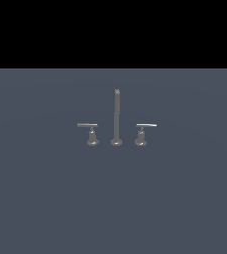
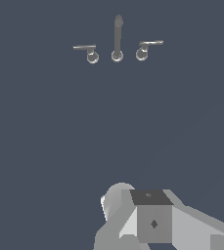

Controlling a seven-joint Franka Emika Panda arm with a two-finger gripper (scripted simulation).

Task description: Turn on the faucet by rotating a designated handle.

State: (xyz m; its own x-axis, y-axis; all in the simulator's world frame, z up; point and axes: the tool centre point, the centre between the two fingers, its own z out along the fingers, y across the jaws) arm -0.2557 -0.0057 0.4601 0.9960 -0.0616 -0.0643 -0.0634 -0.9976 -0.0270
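Observation:
The faucet (image 1: 116, 119) is a small grey metal set on a flat grey-blue surface: a tall thin spout rod with a lever handle on each side. The handle (image 1: 88, 127) stands at the exterior view's left of the rod, on a flared base, its thin bar pointing left. The twin handle (image 1: 143, 128) points right. In the wrist view the faucet (image 2: 117, 39), the handle (image 2: 86, 48) and the twin (image 2: 147, 45) are small and far off. My gripper (image 2: 143, 215) shows only as grey blocky parts at the frame's edge, far from the handle. Its fingers are not clear.
The grey-blue surface (image 1: 45, 198) spreads all round the faucet. A black band fills the top of the exterior view. The arm does not show in the exterior view.

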